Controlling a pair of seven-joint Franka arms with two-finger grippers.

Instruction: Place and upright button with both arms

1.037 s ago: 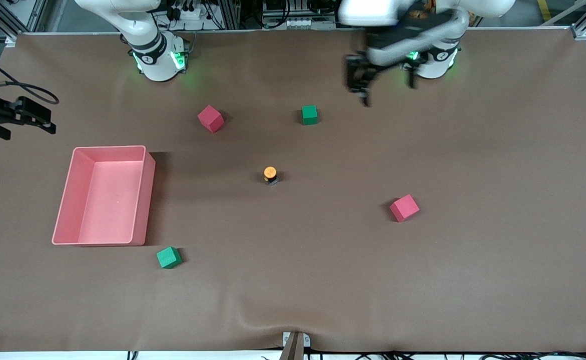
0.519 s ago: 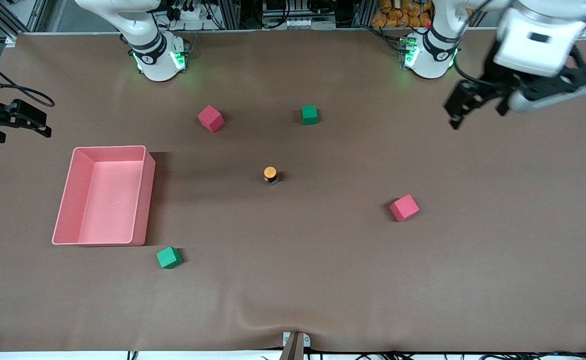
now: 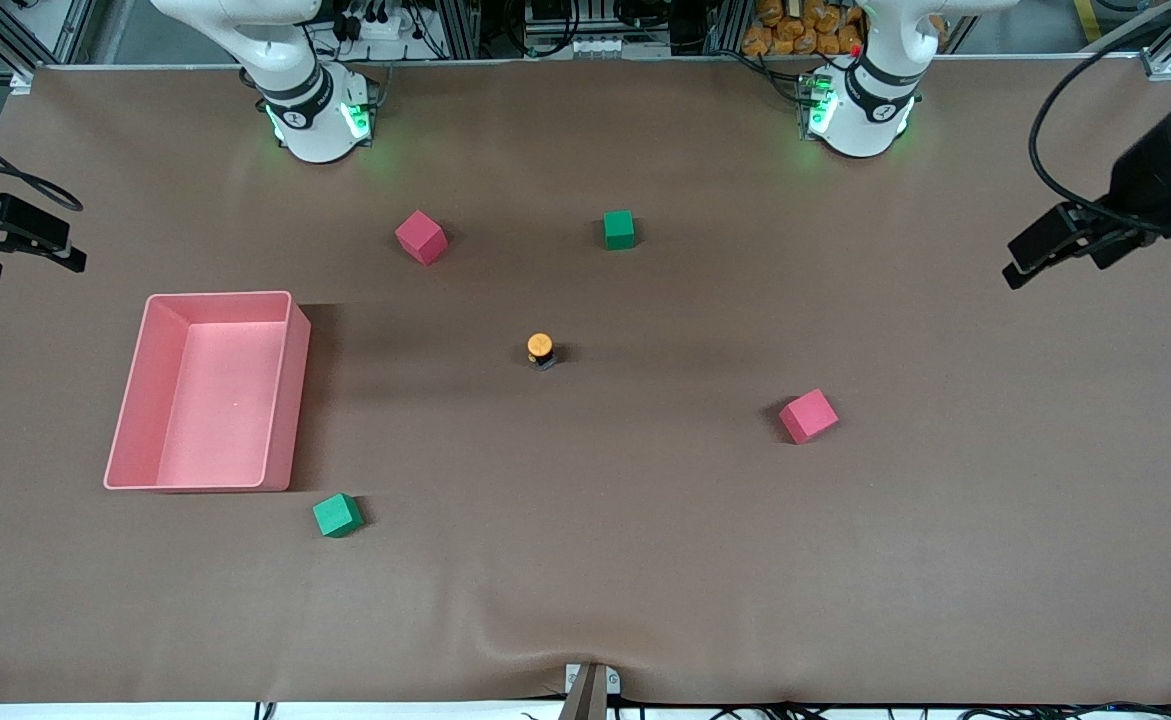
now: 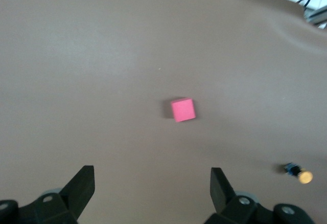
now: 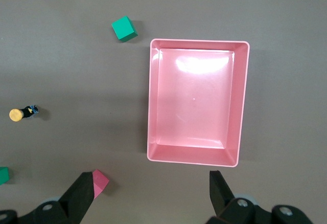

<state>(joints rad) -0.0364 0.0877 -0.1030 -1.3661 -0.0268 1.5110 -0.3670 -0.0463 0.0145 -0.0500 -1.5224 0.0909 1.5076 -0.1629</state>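
Observation:
The button (image 3: 541, 350) stands on the brown table near its middle, orange cap up on its black body. It also shows in the left wrist view (image 4: 301, 174) and in the right wrist view (image 5: 20, 113). My left gripper (image 3: 1030, 262) is open and empty, high over the table edge at the left arm's end; its fingers (image 4: 82, 185) stand wide apart. My right gripper (image 3: 25, 240) is open and empty, high over the table edge at the right arm's end, with its fingers (image 5: 84, 191) wide apart.
A pink tray (image 3: 280, 400) lies toward the right arm's end. Red cubes (image 3: 421, 237) (image 3: 808, 415) and green cubes (image 3: 619, 229) (image 3: 337, 515) are scattered around the button.
My left arm has swung fast from above the green cube area out to the table edge at its own end. My right gripper has drifted slightly farther outward. The button has not moved.

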